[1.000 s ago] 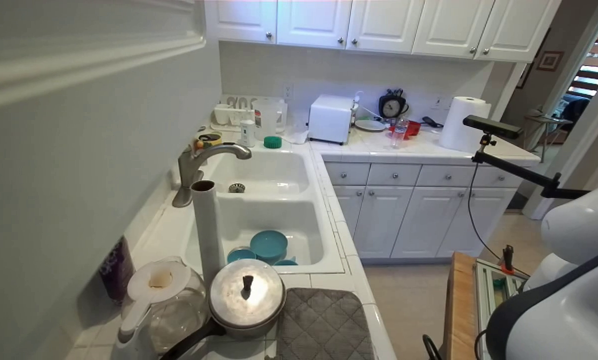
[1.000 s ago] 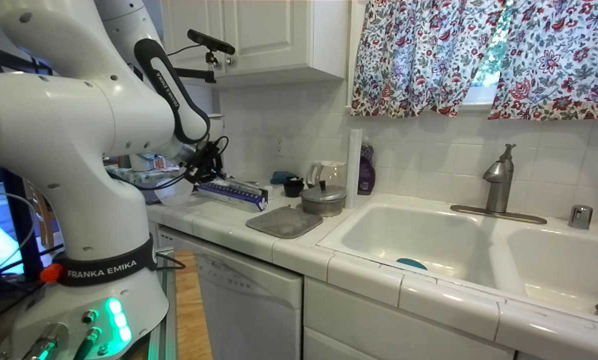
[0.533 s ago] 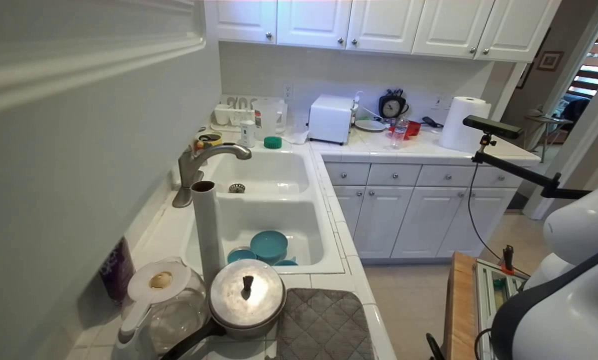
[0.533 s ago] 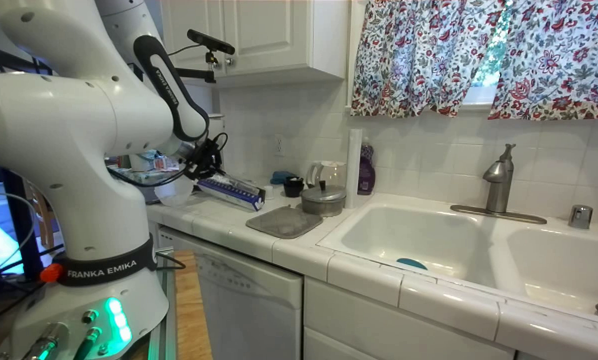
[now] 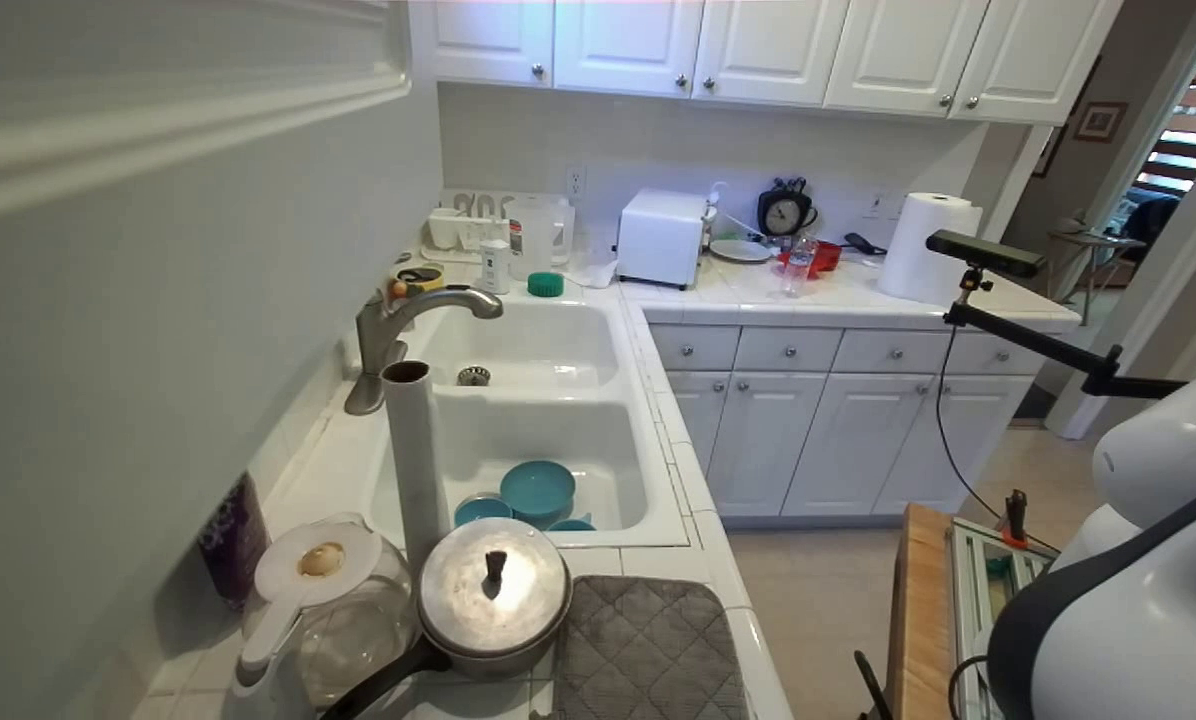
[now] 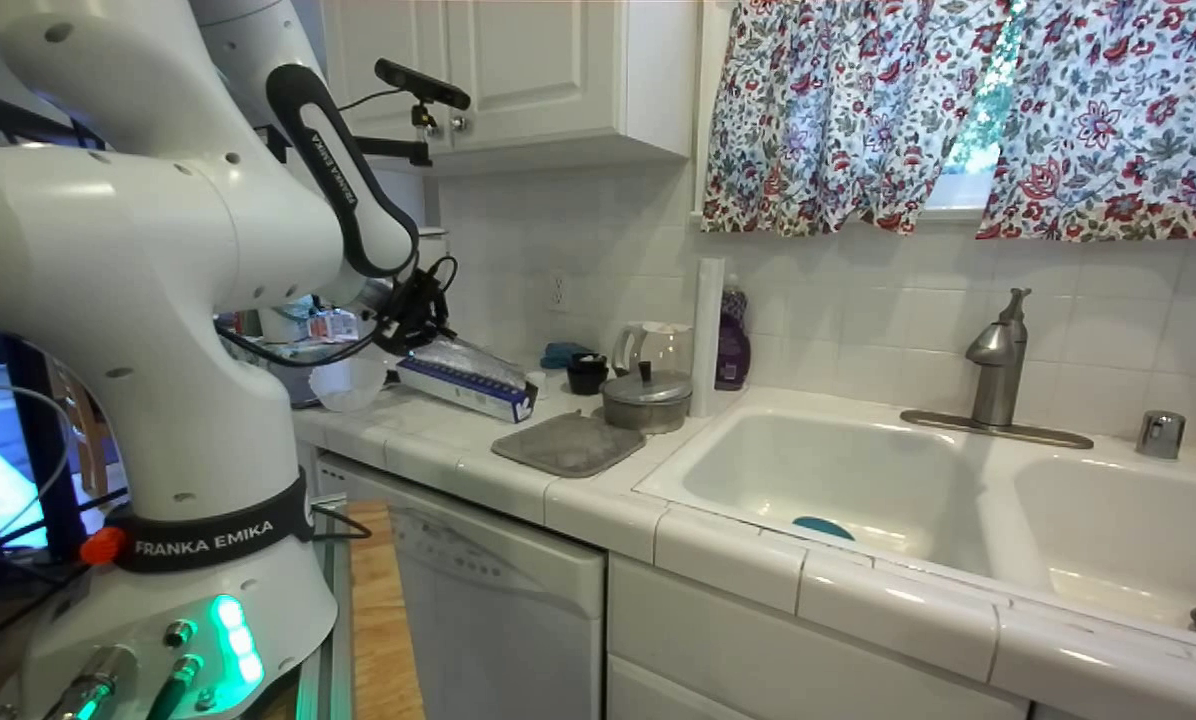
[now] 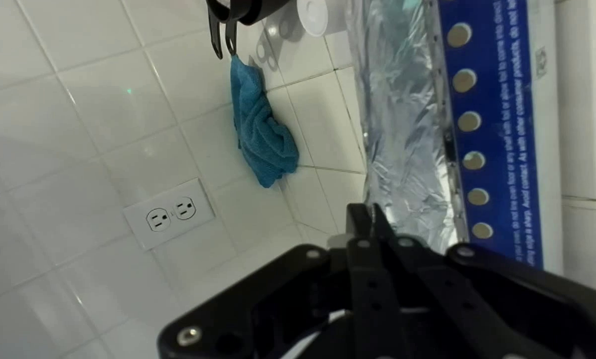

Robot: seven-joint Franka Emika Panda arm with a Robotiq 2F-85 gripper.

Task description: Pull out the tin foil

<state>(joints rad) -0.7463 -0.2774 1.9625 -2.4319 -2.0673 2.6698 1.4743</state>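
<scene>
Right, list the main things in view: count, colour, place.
foil box: one, blue and white, counter
tin foil: one piece, silver, along the box
cloth: one, blue, near the box
mat: one, grey, counter
pot: one, silver, beside the mat
jug: one, clear, near the pot
sink: one, white, counter
tube: one, white, beside the sink
bottle: one, purple, near the tube
dishes: at least three, blue, in sink
faucet: one, grey, at sink
paper roll: one, white, counter
gripper: one, black, at the foil
arm: one, white, beside the counter

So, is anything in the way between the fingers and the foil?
Nothing visible: in the wrist view, the fingers seem closed on the edge of the foil. The box shows along the foil's other edge, not between.
</scene>
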